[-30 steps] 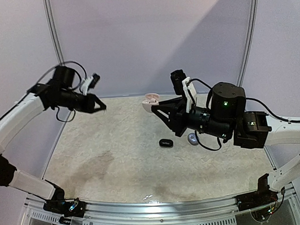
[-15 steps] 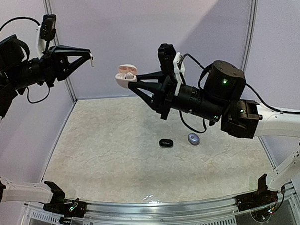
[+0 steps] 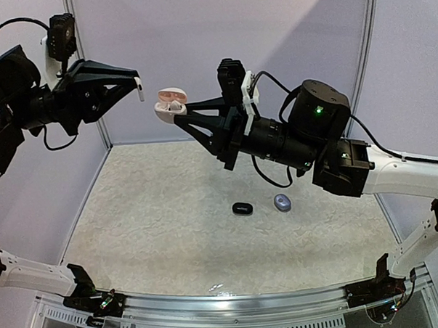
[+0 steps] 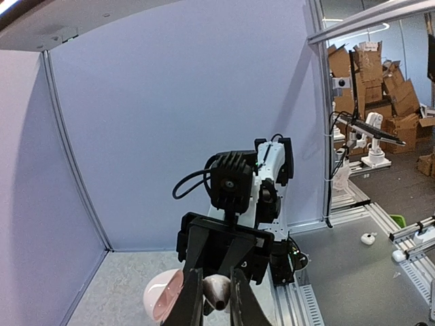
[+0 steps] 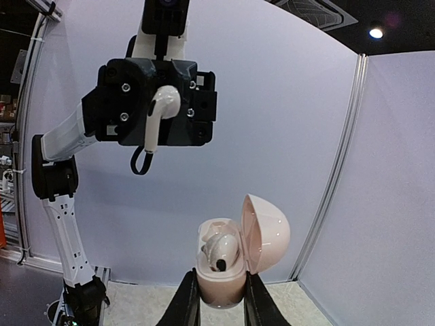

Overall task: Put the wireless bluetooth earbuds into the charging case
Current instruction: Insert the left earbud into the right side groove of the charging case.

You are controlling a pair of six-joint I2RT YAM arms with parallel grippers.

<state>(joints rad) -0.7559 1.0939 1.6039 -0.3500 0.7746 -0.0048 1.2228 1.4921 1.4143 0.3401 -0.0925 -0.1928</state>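
Observation:
High above the table, my right gripper (image 3: pixel 174 111) is shut on a pink charging case (image 3: pixel 168 104) with its lid open. In the right wrist view the case (image 5: pixel 221 277) sits upright between the fingers, lid (image 5: pixel 268 233) swung right, one white earbud (image 5: pixel 222 248) lying inside. My left gripper (image 3: pixel 137 84) hangs just left of the case, shut on a second white earbud (image 3: pixel 139 88). That earbud (image 4: pixel 217 291) is pinched between the fingers in the left wrist view, with the case (image 4: pixel 162 303) behind and to its left. From the right wrist it shows stem down (image 5: pixel 159 114).
On the mat lie a small black earbud (image 3: pixel 241 207) case and a silvery-grey one (image 3: pixel 282 202), side by side right of centre. Lilac walls close the back and sides, with metal posts (image 3: pixel 363 63) at the corners. A rail (image 3: pixel 225 305) runs along the near edge.
Both arms have risen higher over the mat. The right gripper carried the open case up and left; the left gripper swung up to face it, closing the gap.

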